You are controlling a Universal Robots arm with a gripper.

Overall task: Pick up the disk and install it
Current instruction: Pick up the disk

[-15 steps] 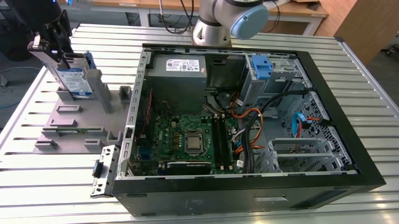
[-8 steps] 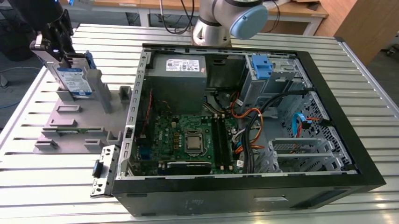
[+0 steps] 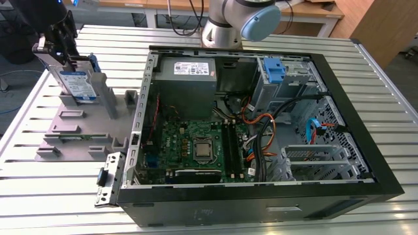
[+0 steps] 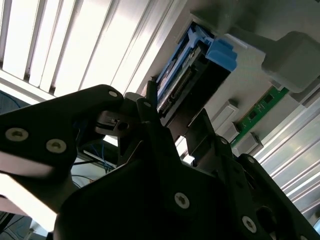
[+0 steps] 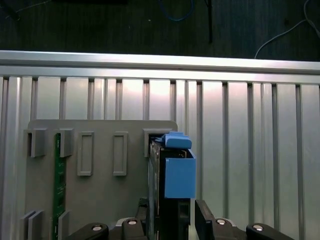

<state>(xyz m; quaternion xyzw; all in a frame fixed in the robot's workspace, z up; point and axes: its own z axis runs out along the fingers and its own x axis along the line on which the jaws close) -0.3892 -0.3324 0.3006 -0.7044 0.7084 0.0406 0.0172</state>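
Note:
The disk (image 3: 78,83), a silver drive with a white-and-blue label in a blue carrier, stands on edge in a slot of the grey holder (image 3: 78,127) at the exterior view's left. My gripper (image 3: 62,54) hangs right over it. In the first wrist view the disk (image 5: 177,175) sits between the black fingers (image 5: 202,217) of the gripper (image 5: 172,212), with a thin gap on one side. The second wrist view shows the gripper (image 4: 177,112) straddling the disk (image 4: 187,75). The gripper is open around the disk.
An open computer case (image 3: 261,122) lies on the slatted metal table, with a grey power supply (image 3: 186,73) and a blue bracket (image 3: 274,71) at its far end. A green memory stick (image 5: 59,190) lies in the holder (image 5: 100,190). The table edge runs just beyond the holder.

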